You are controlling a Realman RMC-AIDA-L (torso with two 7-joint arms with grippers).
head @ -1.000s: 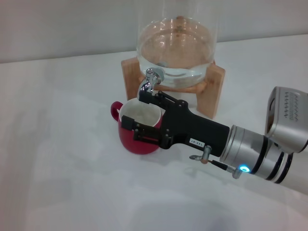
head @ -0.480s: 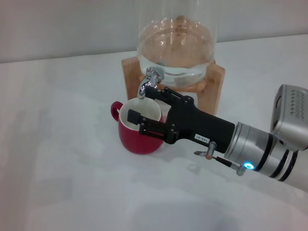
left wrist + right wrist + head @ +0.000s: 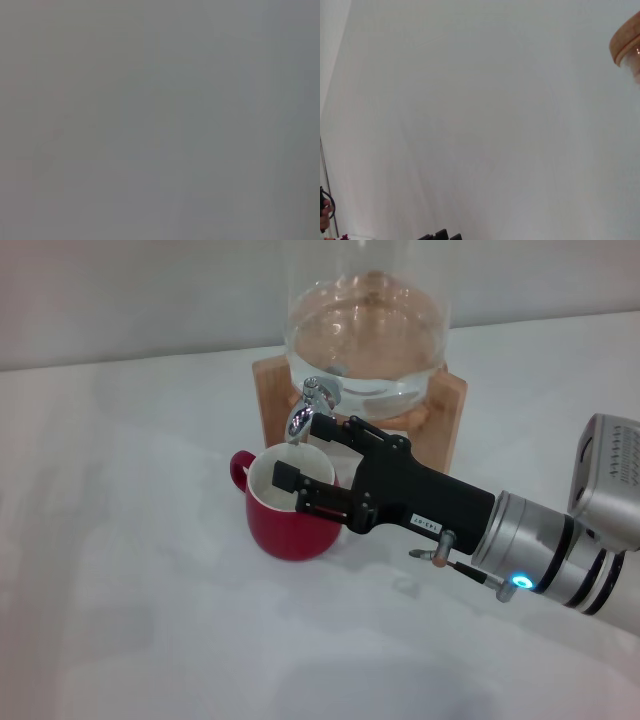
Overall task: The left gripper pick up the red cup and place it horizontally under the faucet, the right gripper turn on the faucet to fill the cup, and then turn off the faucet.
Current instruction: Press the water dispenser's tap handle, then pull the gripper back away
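The red cup (image 3: pixel 285 532) stands upright on the white table, its white inside showing and its handle pointing to the robot's left. It sits directly below the spout of the chrome faucet (image 3: pixel 308 406). My right gripper (image 3: pixel 303 452) reaches in from the right and is open. Its upper finger (image 3: pixel 330 427) lies close beside the faucet spout, and its lower finger (image 3: pixel 288 478) hangs over the cup's mouth. The left gripper is out of view; the left wrist view is only plain grey. In the right wrist view, black fingertips (image 3: pixel 440 235) peek in at the edge.
The glass dispenser (image 3: pixel 365 330) holds water and rests on a wooden stand (image 3: pixel 447 425) behind the cup. The dispenser's wooden lid shows in the right wrist view. White table (image 3: pixel 130 590) stretches out on the left and in front.
The right gripper has moved slightly to the right; its upper finger went from below the spout to beside it. The cup has not moved.
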